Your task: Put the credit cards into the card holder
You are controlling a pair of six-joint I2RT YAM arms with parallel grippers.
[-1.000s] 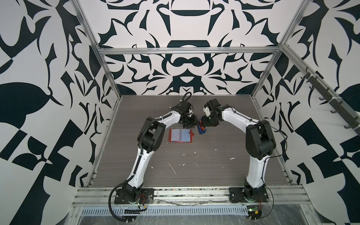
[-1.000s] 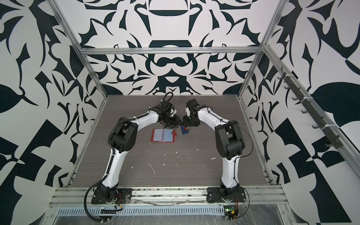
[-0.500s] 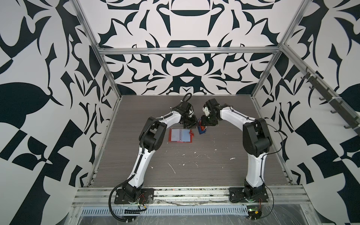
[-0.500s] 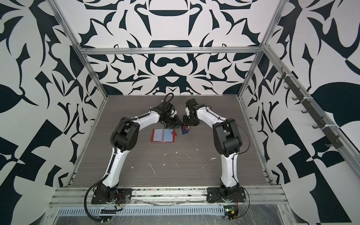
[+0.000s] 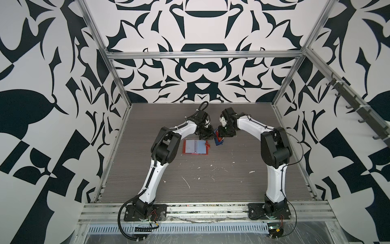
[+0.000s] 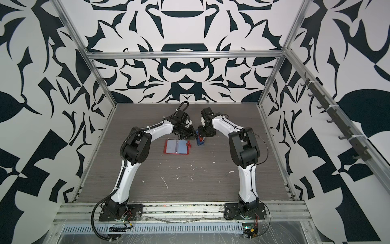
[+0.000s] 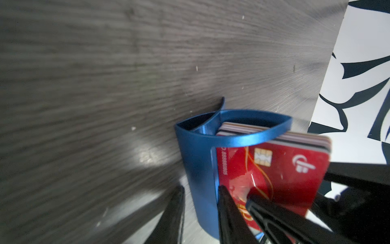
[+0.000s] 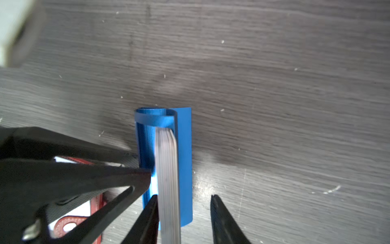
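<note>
The credit cards (image 7: 280, 169) stand as a stack in a blue rack (image 7: 196, 164), a red card with a chip facing my left wrist view. My left gripper (image 7: 200, 188) is open: one finger is outside the rack's side wall with a small gap, the other lies against the red card's face. My right gripper (image 8: 184, 196) is open around the card stack (image 8: 167, 169) and the rack's wall (image 8: 184, 147); one finger touches the stack, the other stands clear. The red card holder (image 5: 195, 147) (image 6: 176, 147) lies open and flat beside the rack (image 5: 218, 141) (image 6: 200, 141).
White specks and scratches dot the grey wood-grain table (image 5: 211, 179) in front of the card holder. The patterned back wall (image 5: 196, 84) stands behind both arms. The card holder's snap tab (image 8: 67, 227) shows by the left gripper's finger (image 8: 95, 175) in the right wrist view.
Both grippers' jaws are still open at the blue rack and its cards. The right arm's elbow has swung slightly inward; the rack and card holder have not moved.
</note>
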